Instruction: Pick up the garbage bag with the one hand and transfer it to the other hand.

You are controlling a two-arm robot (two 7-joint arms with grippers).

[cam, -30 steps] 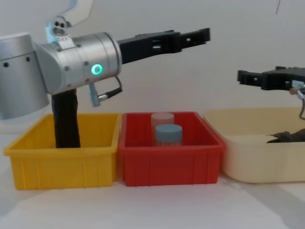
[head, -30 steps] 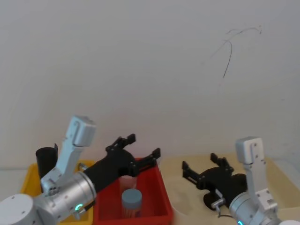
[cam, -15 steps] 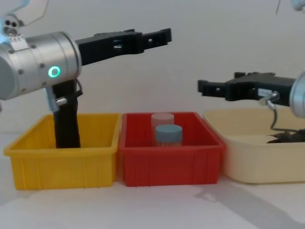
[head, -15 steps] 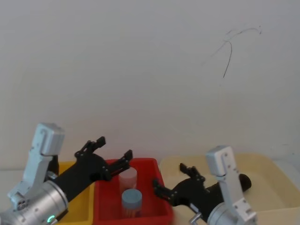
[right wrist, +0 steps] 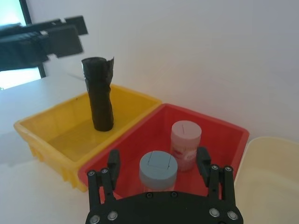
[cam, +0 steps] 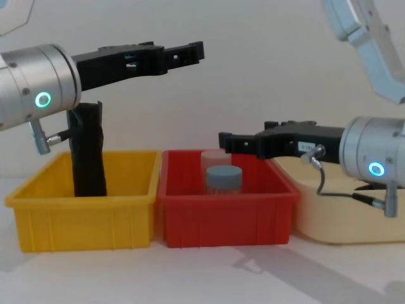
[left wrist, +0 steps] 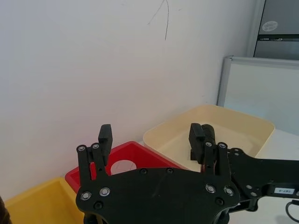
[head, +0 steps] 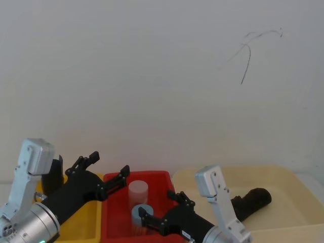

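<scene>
rt claw [cam: 226, 140] above jars [cam: 223, 180]; red bin [cam: 228, 215]

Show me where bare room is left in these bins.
Free: yellow bin floor in front of the black roll; cream bin right of its lying roll. Crowded: red bin, pale jar, blue-lidded jar, right gripper above; left gripper higher.

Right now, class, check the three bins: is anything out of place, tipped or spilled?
One black roll lies on its side in the cream bin, while the other roll stands upright in the yellow bin. Nothing looks spilled.
</scene>
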